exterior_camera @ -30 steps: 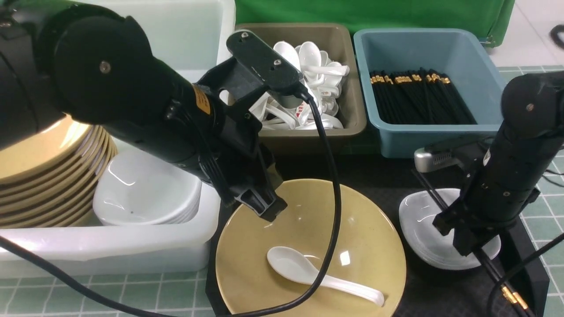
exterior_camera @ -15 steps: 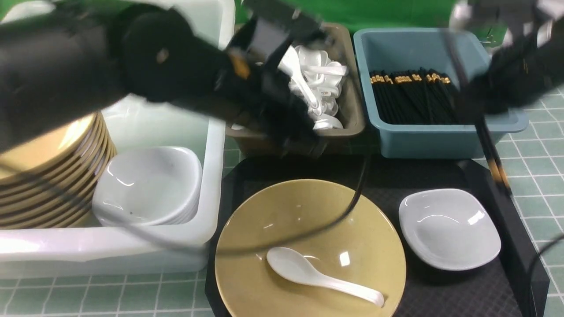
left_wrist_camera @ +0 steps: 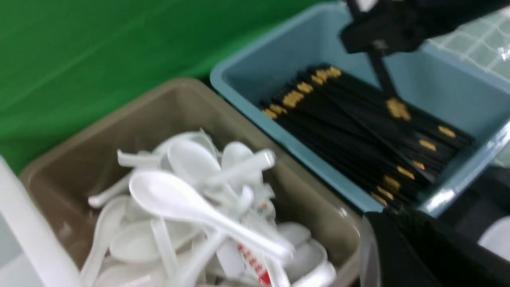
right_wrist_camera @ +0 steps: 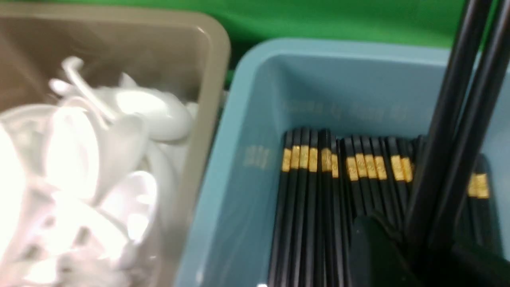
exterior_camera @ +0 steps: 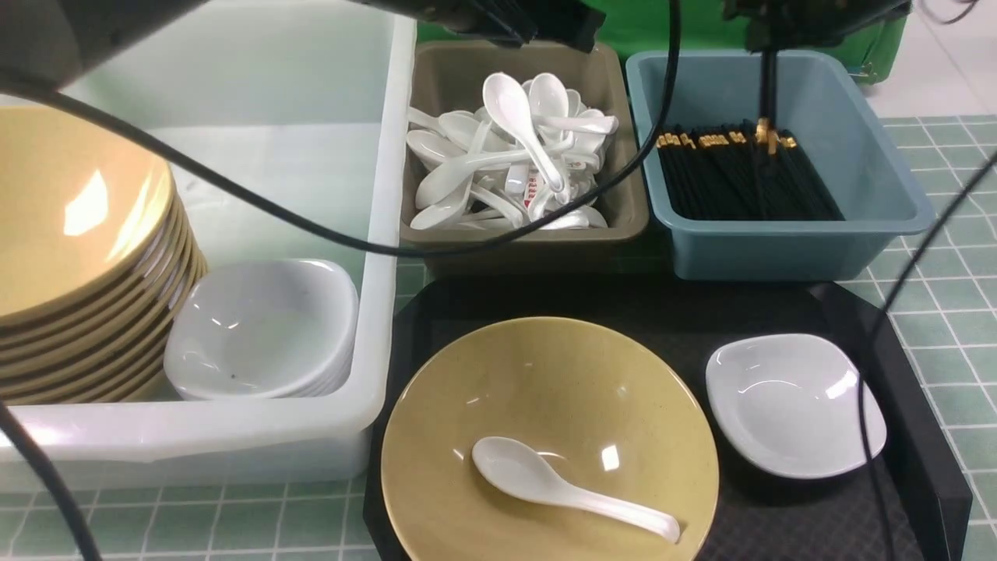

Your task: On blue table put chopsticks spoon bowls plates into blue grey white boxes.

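"Since both arms swung up off the black tray (exterior_camera: 779, 312), where are the chopsticks (exterior_camera: 767, 86)?"

"Over the blue box (exterior_camera: 872, 226), hanging upright from the right gripper (exterior_camera: 767, 43), its fingers pinched on them. Their lower ends reach the pile (exterior_camera: 740, 179) – one release from sorted, I'd judge."

"And the left?"

"The left gripper (exterior_camera: 545, 27) is high over the grey box (exterior_camera: 436, 86), closed on nothing. The bowl (exterior_camera: 545, 374), plate (exterior_camera: 794, 405) and spoon (exterior_camera: 561, 487) wait on the tray."
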